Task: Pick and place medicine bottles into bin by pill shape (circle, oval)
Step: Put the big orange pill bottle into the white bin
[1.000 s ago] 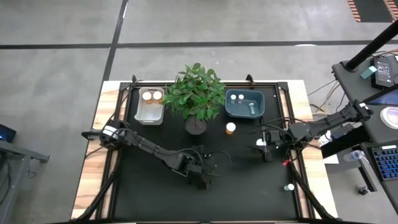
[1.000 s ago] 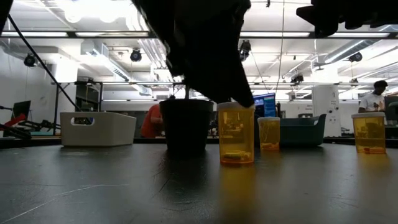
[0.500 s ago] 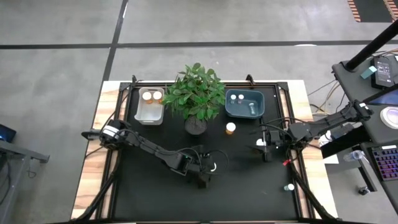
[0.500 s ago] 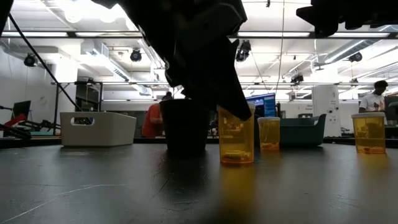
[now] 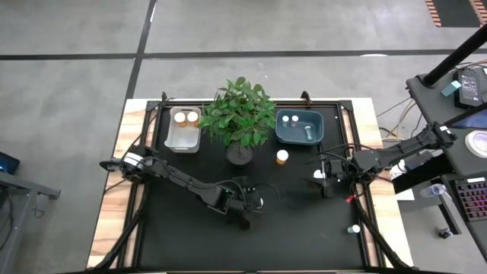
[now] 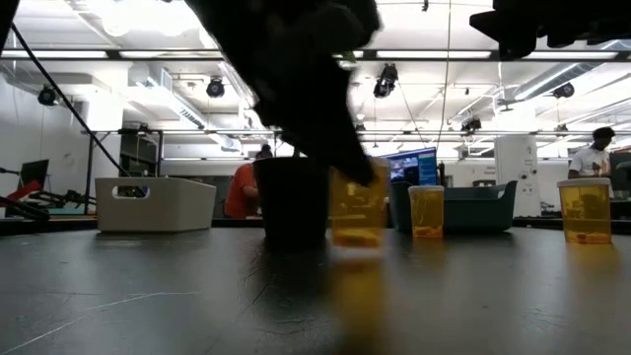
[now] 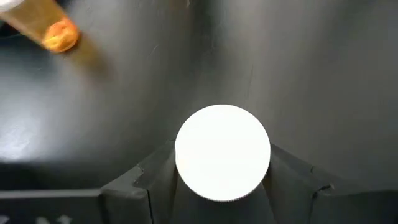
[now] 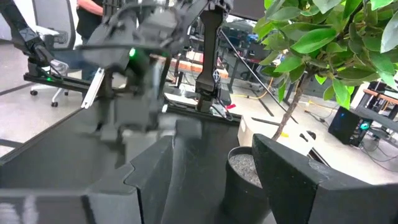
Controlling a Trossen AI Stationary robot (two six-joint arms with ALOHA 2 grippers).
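Left pincer (image 7: 222, 186) closed on white-capped amber bottle (image 7: 222, 152), fingers (image 7: 155, 177) against cap sides; bottle at mid-worktop (image 5: 190, 236), front of potted plant (image 5: 240, 114). Right pincer (image 5: 326, 180) part open, holds nothing, hovering beside blue bin (image 5: 299, 127).

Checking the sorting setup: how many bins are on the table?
2: a white bin on the left of the potted plant, and a dark blue bin on its right. None seems hidden.
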